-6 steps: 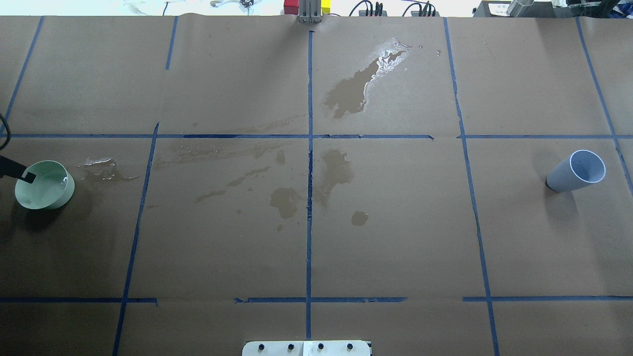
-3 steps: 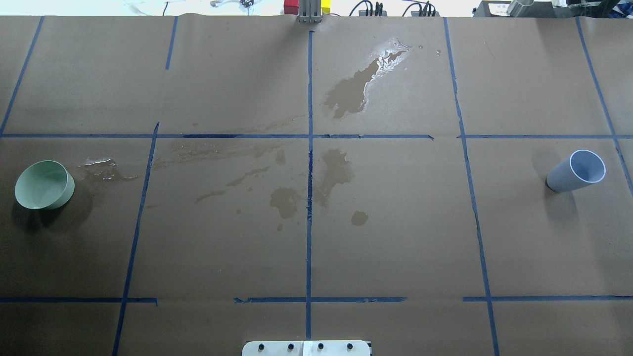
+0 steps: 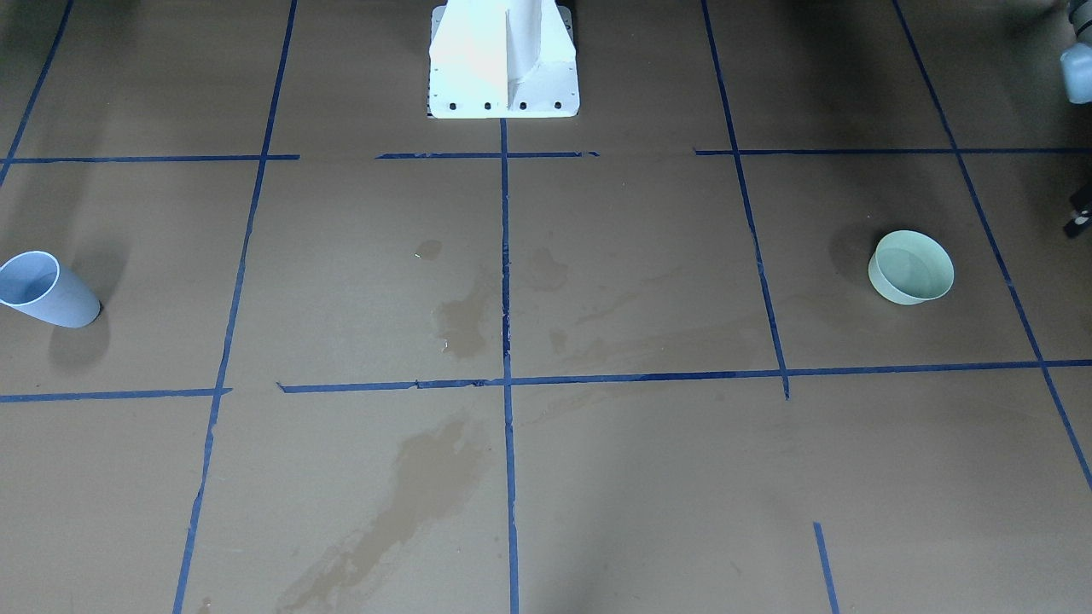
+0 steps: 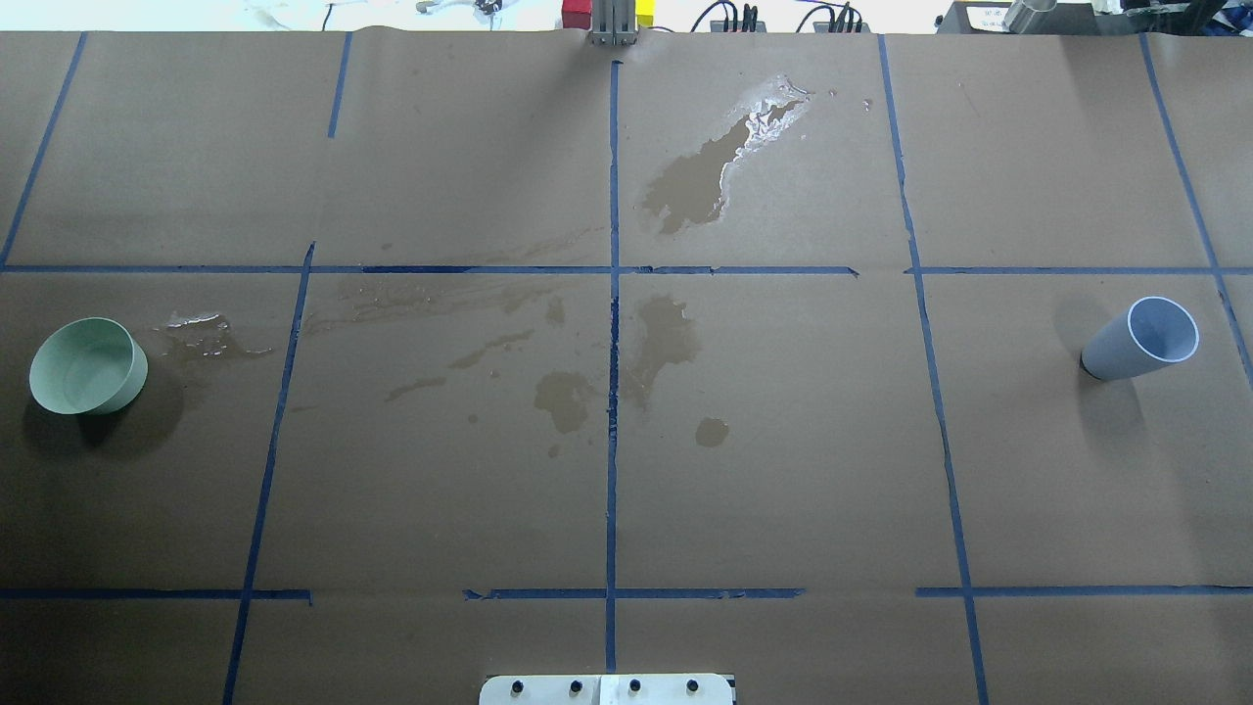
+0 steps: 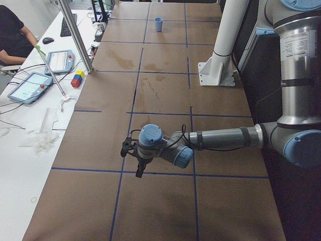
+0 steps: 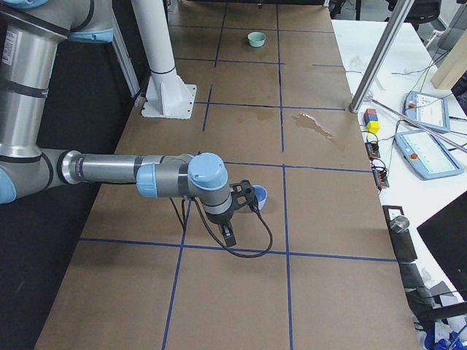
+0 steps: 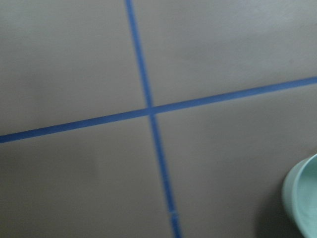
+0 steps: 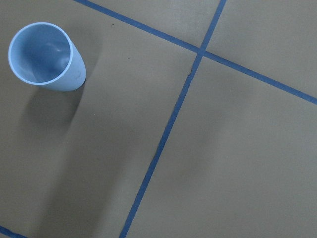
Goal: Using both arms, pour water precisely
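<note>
- The clear water (image 4: 768, 101) shows only as a glossy sheen on the brown paper table cover (image 4: 783, 470), at the far end of a dark brown stain (image 4: 690, 186) beyond the table's middle; a smaller wet patch (image 4: 199, 320) glistens just beside the pale green round bowl (image 4: 83, 367) at the left end.
- A second ago a black fingertip of the left gripper (image 5: 138, 168) sat at the bowl's left rim in the overhead view; now that view holds no gripper; the bowl and both wet patches lie as they did.
- In the left side view the silver-grey left arm (image 5: 225, 138) hides the bowl; the blurred left wrist view catches only a cut-off arc of its rim; whether the bowl holds water I cannot tell.
- The left gripper hangs above the paper, apart from both wet patches; its fingers are spread wide open.
- The right gripper (image 6: 228, 235), on the silver-grey right arm (image 6: 109, 169), hangs near the blue-grey plastic cup (image 4: 1140, 343) at the right end, well apart from the water; its fingers are spread wide open too.
</note>
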{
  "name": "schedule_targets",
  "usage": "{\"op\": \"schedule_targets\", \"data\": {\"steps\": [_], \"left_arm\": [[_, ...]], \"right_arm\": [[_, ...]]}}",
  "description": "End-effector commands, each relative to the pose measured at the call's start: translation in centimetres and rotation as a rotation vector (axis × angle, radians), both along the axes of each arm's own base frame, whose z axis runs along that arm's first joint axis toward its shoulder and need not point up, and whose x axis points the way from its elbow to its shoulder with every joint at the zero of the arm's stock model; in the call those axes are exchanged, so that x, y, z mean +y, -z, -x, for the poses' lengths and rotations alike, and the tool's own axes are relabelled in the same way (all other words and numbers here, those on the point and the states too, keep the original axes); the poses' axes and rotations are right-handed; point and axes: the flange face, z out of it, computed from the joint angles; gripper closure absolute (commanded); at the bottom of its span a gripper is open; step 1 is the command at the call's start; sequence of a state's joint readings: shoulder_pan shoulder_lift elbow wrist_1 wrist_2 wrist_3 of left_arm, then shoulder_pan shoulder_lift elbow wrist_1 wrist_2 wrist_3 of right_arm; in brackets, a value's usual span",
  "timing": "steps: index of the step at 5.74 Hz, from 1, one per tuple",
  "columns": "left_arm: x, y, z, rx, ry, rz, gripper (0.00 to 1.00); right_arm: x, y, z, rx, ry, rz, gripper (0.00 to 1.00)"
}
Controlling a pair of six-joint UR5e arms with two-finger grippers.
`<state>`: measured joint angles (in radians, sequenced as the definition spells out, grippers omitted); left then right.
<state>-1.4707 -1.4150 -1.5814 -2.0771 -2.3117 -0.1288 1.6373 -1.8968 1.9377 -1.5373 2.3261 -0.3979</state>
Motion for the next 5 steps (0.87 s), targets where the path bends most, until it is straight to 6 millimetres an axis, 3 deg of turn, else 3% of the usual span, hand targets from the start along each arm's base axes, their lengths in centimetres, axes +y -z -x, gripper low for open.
{"op": "schedule_targets", "data": {"steps": [1, 2, 3, 5], "left_arm": [[1.0, 4.6, 3.5, -0.041, -0.048, 0.14, 0.0], [2.1, 9.2, 5.0, -0.044, -0.083, 0.164, 0.0], [3.7, 12.1, 5.0, -0.033, -0.09, 0.198, 0.0], [4.1, 10.6, 5.1, -0.036, -0.128, 0.221, 0.0]], "right_arm": [[-1.0, -0.1, 2.0, 0.013, 0.056, 0.027, 0.0], [-3.3, 1.8, 2.6, 0.012, 0.072, 0.088, 0.0], [-4.4, 2.8, 3.8, 0.025, 0.105, 0.104, 0.0], [-5.6, 4.0, 4.0, 0.041, 0.111, 0.098, 0.0]]}}
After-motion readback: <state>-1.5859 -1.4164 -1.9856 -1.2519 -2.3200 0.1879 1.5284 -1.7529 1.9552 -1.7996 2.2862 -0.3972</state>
